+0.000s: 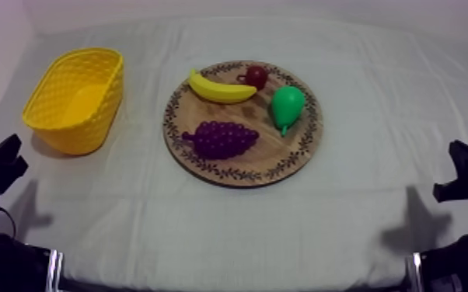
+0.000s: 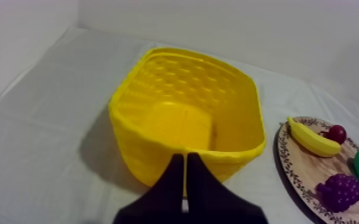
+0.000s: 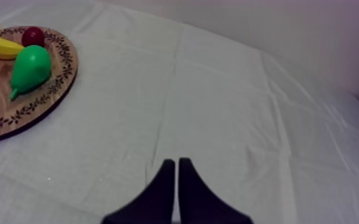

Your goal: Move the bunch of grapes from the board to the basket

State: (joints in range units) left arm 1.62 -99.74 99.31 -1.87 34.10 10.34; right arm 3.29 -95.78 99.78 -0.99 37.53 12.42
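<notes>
On the wooden board [image 1: 272,155], near-left edge: 1 bunch of grapes [image 1: 221,140], long axis left-right, stem toward the yellow basket [image 1: 101,124], seemingly nearer the left gripper [image 2: 185,159] than the right gripper [image 3: 176,162], both closed to narrow wedges, empty.

I count one basket [image 1: 82,132], one board [image 1: 280,151]. Four fruits: one banana [image 1: 221,89], one pear [image 1: 288,105], one bunch of grapes [image 1: 223,140], one small red fruit [image 1: 256,75].

Bare cloth [image 1: 142,116] between basket [image 1: 74,97] and board [image 1: 272,155]; banana [image 1: 220,89], pear [image 1: 287,106] crowd far side of grapes [image 1: 221,140]; near side open.
</notes>
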